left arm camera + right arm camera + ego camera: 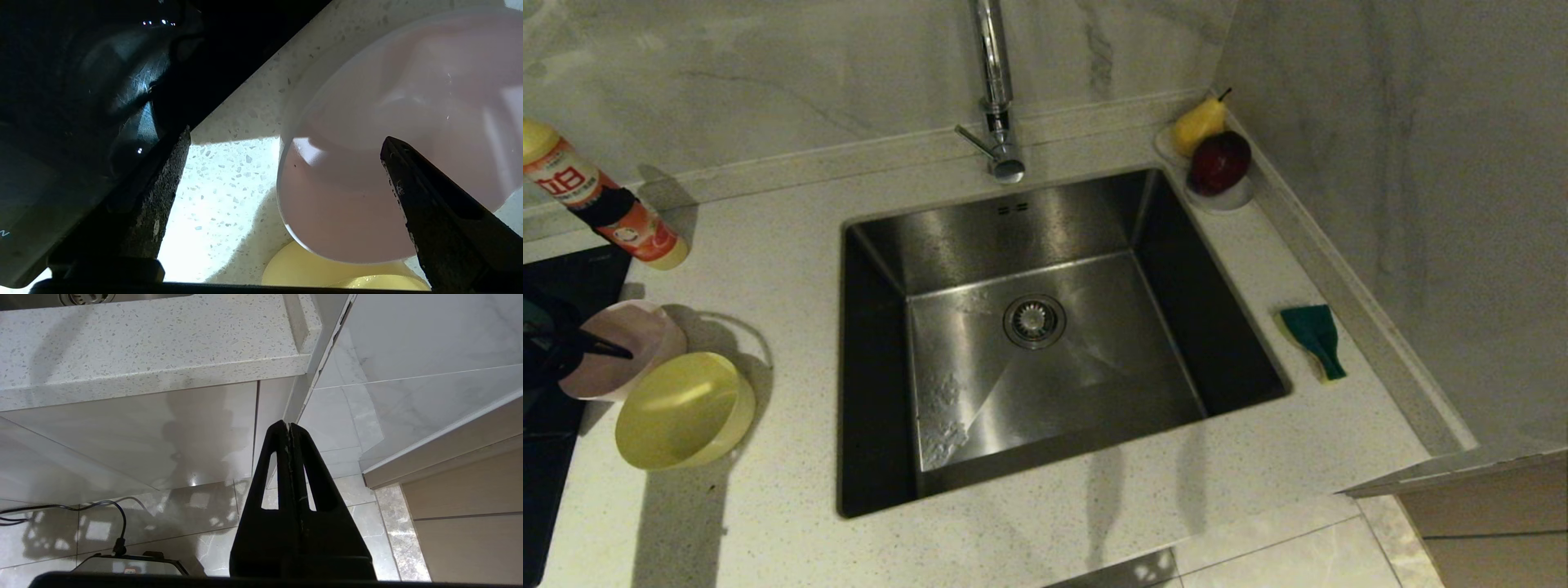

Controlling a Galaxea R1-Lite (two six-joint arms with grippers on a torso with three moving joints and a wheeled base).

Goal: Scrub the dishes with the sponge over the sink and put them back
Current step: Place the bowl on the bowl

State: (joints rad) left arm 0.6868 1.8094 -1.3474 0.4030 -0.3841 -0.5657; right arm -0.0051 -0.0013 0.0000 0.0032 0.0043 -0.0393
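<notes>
Left pincer [286,143] held wide around pink bowl [392,134] rim; bowl could be tipped onto yellow bowl [327,273] if clipped.

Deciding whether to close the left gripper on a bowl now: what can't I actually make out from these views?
- Blue bowl: in no view.
- Pink bowl: head view, left side covered by the left gripper; whether the open fingers touch it is unclear.
- Yellow bowl: left wrist view, mostly cut off by the bottom edge.
- Right gripper: shut, parked below the counter, outside the head view.
- Sponge: only its green face shows clearly.
</notes>
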